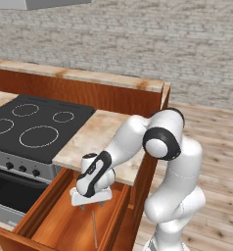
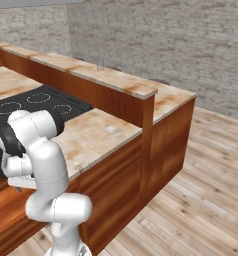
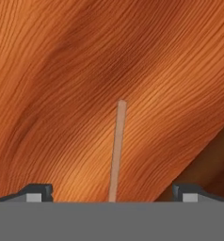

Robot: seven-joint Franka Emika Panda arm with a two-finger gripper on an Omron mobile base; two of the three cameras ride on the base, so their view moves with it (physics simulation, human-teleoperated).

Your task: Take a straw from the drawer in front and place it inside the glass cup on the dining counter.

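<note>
Drawer (image 1: 50, 223) pulled out below the small marbled counter (image 1: 96, 139), beside the black stove (image 1: 30, 125). Gripper (image 1: 92, 206) hanging low over the drawer's wooden floor, pointing down, fingers spread wide with nothing between them. In the hand view, two dark fingertips (image 3: 36, 192) standing far apart at the bottom corners, and the straw (image 3: 116, 150) lying flat on the drawer floor, centred in the gap between them. Straw's long axis running straight away from the camera, roughly crosswise to the line joining the two tips, so already lined up for a pinch across its width. From the left base view, straw (image 1: 94, 228) lying just below the gripper and stretching toward the drawer's front, its near end close under the fingers. Judging from this: mostly straight down for the coming move, with little or no sideways shift or turning of the wrist; closing only once the tips sit at the level of the drawer floor, since so thin a stick could slip under the pads or roll aside. Dining counter (image 2: 91, 75) standing higher and behind the stove, well apart from the drawer. Glass cup too faint to make out with any confidence. Straw not yet lifted; carrying and placing all ahead.
</note>
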